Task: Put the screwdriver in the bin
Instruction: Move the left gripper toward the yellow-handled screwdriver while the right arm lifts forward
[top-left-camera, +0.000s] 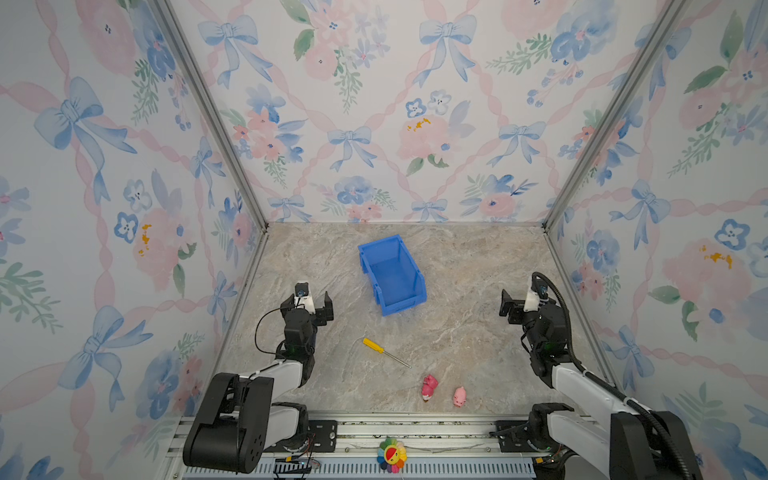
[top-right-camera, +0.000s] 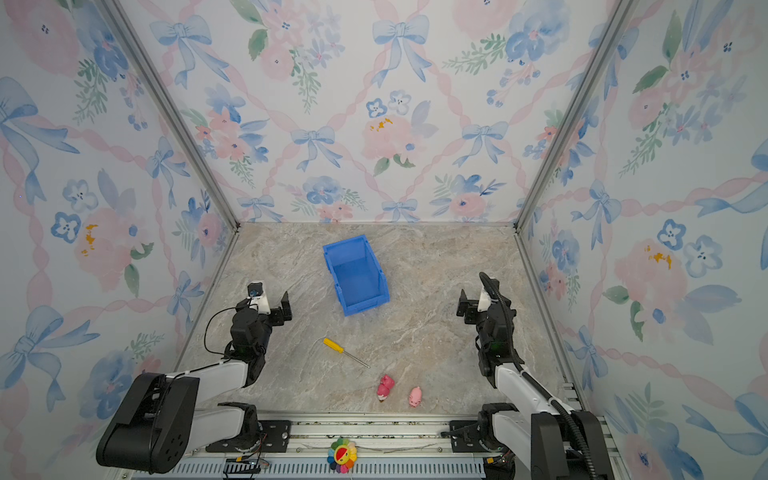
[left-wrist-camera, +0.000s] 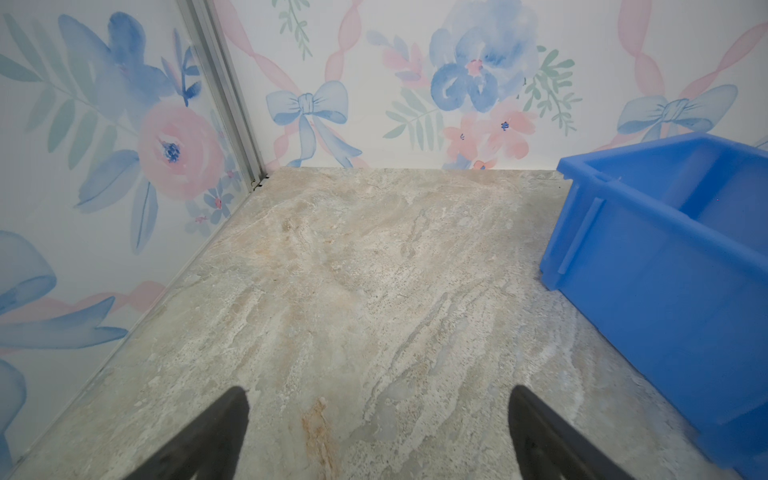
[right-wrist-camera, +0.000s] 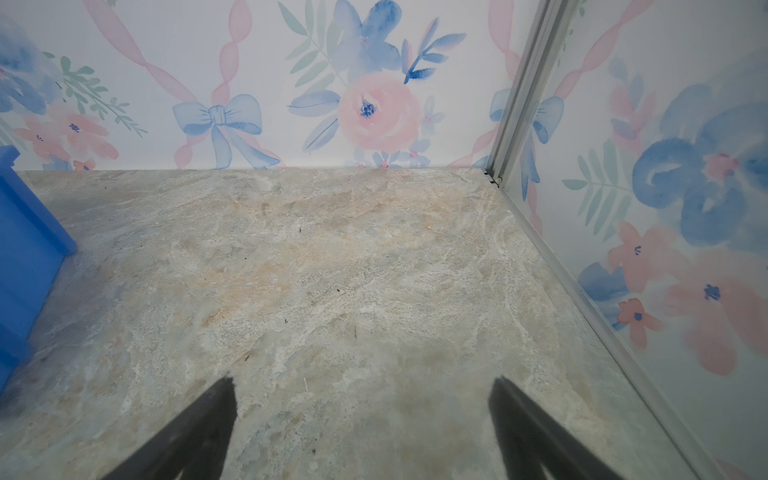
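In both top views we see the screwdriver (top-left-camera: 384, 352) lying flat on the tabletop (top-left-camera: 465, 332), well short of the bin (top-left-camera: 392, 272), its yellow handle toward the left arm and the thin shaft pointing at two pink toys (top-left-camera: 430, 387). The left pincer (top-left-camera: 311, 305) is nearer to it than the right pincer (top-right-camera: 471, 306), so we judge the left should fetch it. We should close across the handle, not the slim shaft, and come down squarely so it does not roll.

In the left wrist view the left pincer stands spread with nothing between its fingertips (left-wrist-camera: 232, 415); the bin shows to one side, the screwdriver not at all.

In the right wrist view the right pincer is likewise spread and empty, with only a corner of the bin in sight.
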